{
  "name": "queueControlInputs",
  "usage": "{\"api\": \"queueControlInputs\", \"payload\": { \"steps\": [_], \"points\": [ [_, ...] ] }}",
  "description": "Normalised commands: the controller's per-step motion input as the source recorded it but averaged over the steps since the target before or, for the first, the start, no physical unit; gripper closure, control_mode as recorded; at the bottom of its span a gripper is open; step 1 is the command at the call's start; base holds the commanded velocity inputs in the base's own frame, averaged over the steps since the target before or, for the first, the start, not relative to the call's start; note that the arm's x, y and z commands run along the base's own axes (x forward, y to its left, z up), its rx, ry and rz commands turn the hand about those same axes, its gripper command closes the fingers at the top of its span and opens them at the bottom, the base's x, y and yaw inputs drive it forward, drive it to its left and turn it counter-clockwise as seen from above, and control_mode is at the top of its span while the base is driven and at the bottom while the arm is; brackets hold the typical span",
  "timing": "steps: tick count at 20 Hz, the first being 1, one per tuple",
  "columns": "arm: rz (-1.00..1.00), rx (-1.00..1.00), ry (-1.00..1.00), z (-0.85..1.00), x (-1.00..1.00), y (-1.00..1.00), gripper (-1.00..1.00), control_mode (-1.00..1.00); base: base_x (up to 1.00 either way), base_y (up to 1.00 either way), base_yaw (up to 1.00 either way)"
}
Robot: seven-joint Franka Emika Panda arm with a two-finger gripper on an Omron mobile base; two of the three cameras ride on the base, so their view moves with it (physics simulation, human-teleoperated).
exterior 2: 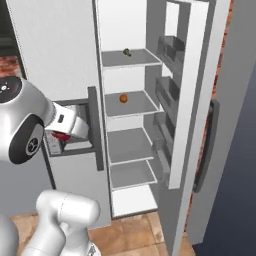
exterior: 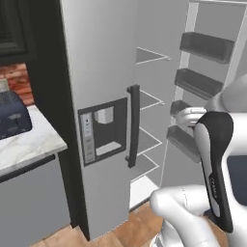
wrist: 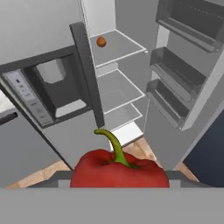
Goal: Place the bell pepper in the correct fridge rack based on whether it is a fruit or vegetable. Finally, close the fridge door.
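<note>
The red bell pepper (wrist: 119, 169), with its curved green stem, sits close at the bottom of the hand view, in front of the fridge. My gripper (exterior 2: 64, 134) is shut on the bell pepper (exterior 2: 60, 136), level with the left door's dispenser; its fingertips show on either side of the pepper. The fridge rack (exterior 2: 137, 59) is the top pale shelf, well above and to the right of my hand, and it carries a small dark item (exterior 2: 127, 51). The fridge door (exterior 2: 192, 85) stands wide open on the right, dark bins (wrist: 179, 70) on its inner side.
A small orange fruit (exterior 2: 123, 98) lies on the second shelf. The closed left door with dispenser (exterior: 103, 130) and its dark bar handle (exterior: 133, 125) are right beside my hand. A dark toaster (exterior: 12, 116) stands on the marble counter (exterior: 29, 144) at left.
</note>
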Motion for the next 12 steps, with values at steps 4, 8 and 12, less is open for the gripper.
{"api": "queueControlInputs", "payload": {
  "steps": [4, 8, 12],
  "points": [
    [0.0, 0.0, 0.0, 0.0, 0.0, 0.0, 1.0, 1.0, 0.29, -0.27, 0.18],
    [0.0, 0.0, 0.0, 0.0, 0.0, 0.0, 1.0, 1.0, 0.31, -0.21, 0.28],
    [0.0, 0.0, 0.0, 0.0, 0.0, 0.0, 1.0, 1.0, 0.24, -0.34, 0.28]
  ]
}}
